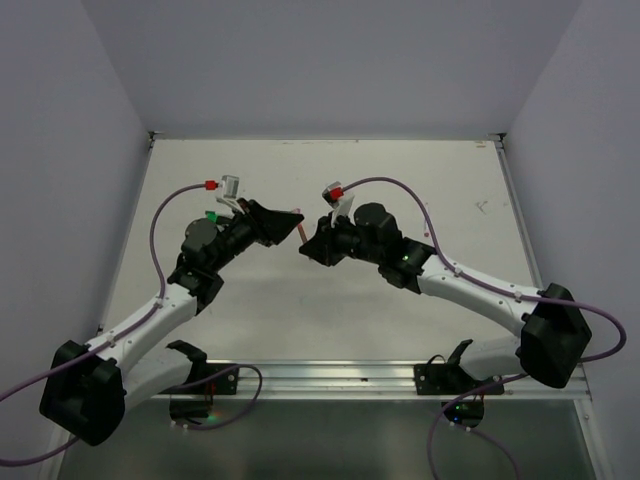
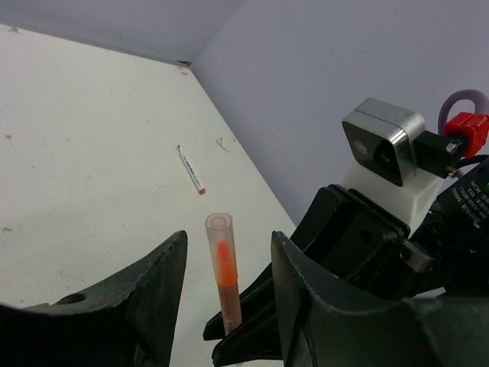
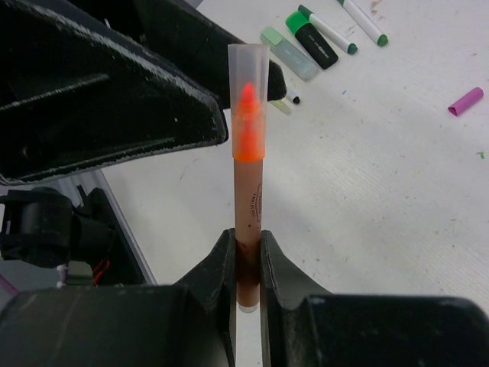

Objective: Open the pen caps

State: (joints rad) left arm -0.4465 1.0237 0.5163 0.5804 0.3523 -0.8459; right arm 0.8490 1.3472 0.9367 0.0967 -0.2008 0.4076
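In the left wrist view the lower end of the orange pen [image 2: 228, 294] vanishes behind dark gripper parts, and the left gripper [image 2: 228, 243] is cut off by the bottom edge. In the right wrist view the pen's base shows just below where the jaws of the right gripper [image 3: 246, 252] pinch the barrel, a barrel mark, perhaps printing, is unreadable, and a white pen [image 3: 365, 21] runs off the top edge. From above the pen is a thin sliver, its parts too small to tell.
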